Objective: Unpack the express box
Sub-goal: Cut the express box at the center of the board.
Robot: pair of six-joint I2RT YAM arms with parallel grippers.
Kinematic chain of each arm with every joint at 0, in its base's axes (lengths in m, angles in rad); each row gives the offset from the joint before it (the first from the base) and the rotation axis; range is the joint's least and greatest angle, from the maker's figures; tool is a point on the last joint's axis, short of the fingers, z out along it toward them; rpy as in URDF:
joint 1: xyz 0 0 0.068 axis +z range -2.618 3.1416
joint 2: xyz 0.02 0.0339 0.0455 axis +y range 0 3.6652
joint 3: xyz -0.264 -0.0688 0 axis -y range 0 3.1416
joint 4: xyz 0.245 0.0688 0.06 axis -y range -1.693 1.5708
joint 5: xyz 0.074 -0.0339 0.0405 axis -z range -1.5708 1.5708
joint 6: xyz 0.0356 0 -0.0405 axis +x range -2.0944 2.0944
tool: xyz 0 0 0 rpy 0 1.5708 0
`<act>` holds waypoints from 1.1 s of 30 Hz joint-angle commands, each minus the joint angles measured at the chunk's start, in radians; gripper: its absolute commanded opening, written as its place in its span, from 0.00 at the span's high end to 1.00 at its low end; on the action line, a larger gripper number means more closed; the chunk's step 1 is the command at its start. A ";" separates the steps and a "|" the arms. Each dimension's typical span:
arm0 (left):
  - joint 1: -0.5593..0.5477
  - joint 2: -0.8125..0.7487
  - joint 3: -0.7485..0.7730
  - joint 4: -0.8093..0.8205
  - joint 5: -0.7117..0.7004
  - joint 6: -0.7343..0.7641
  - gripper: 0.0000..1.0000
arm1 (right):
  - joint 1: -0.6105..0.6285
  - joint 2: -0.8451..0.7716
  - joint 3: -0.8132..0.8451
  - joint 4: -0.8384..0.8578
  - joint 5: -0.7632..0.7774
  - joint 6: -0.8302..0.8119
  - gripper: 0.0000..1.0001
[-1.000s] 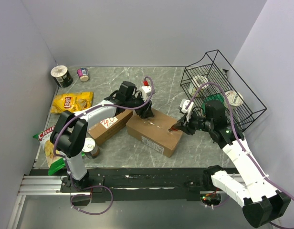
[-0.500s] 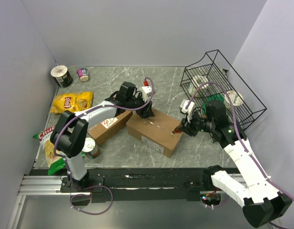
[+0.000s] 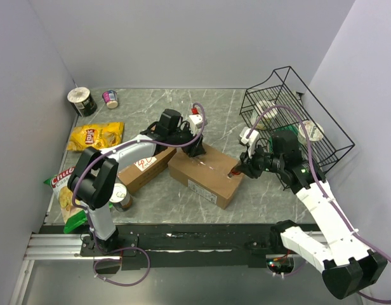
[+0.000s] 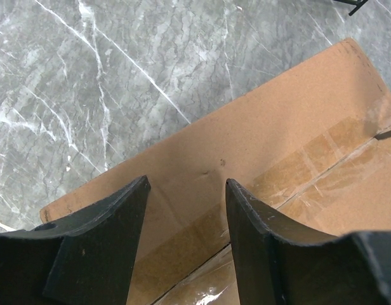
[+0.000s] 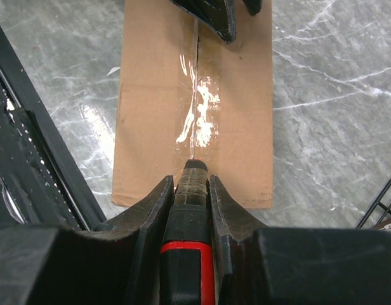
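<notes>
On the table point(image 3: 183, 105), far left at the back: a cup point(image 3: 82, 100) and, just beside it, a pink tub point(image 3: 110, 98). Nearer, along the left wall: a yellow bag point(image 3: 96, 135), then a white bag point(image 3: 61, 185) at the near edge, partly hidden by the left arm. Just right of that, a can point(image 3: 121, 197), upright, close against a small box point(image 3: 145, 166) with a white label on top. Next, mid-table, the box point(image 3: 205, 175): closed, lying flat and slantwise, one corner just beside the small box, clear tape point(image 5: 197, 108) along the top seam. At its far end, the left gripper point(image 3: 195, 147), pointing down onto the top. Seen from the left wrist: jaws apart, gripping nothing, fingers point(image 4: 100, 241) either side of a patch of bare cardboard next to the taped seam, low over it; touching or not, cannot tell. At the box's other end, toward the right, the right gripper point(image 3: 237, 170), clamped on a cutter point(image 5: 188, 222), black with a red band. Tip set on the taped seam close to the box's edge, in line with the seam. From the right wrist: glossy tape running from the tip toward the left gripper at the opposite end. Far right, back corner: a wire basket point(image 3: 322, 107), apart from the box, with lidded cups and something green inside, partly behind the right arm.
</notes>
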 commanded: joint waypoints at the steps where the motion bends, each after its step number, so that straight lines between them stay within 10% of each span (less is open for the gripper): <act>1: -0.005 0.061 -0.034 -0.085 -0.081 0.010 0.41 | 0.010 -0.006 0.053 -0.025 0.015 -0.006 1.00; 33: -0.004 0.075 -0.015 -0.102 -0.213 0.001 0.55 | 0.009 -0.106 0.148 -0.491 0.202 -0.077 1.00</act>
